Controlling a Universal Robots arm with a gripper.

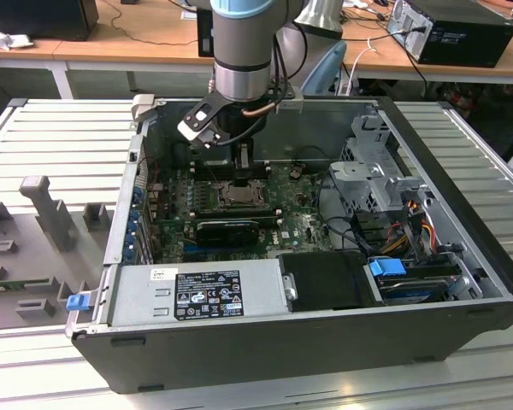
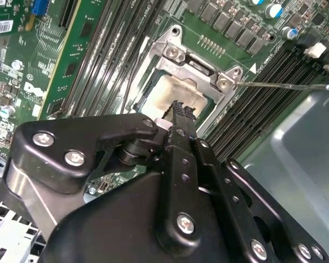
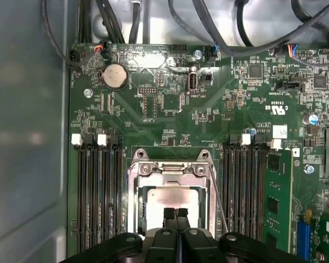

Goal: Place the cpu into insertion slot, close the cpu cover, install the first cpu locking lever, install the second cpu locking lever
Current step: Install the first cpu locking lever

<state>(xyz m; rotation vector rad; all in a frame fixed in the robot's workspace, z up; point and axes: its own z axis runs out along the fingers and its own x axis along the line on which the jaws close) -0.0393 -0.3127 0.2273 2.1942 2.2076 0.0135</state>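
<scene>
Matte black gripper (image 3: 175, 215) with silver screws (image 2: 185, 223) on its linkage plates; just above it a copper-coloured cable (image 1: 255, 109), then a grey cylindrical arm (image 1: 242, 51) with a pale blue band (image 1: 239, 7).

In both wrist views the gripper (image 3: 175, 212) hides the near part of the cpu (image 3: 170, 196) and the cpu cover (image 3: 135, 203); whether its tips touch the cpu cannot be told. The robot arm (image 1: 244, 51) is cut off by the exterior view's top edge

Exterior view: high, angled down, whole pc case (image 1: 308, 333). Both wrist views: close over mobo (image 3: 170, 109) (image 2: 88, 60), 2nd oblique.
</scene>
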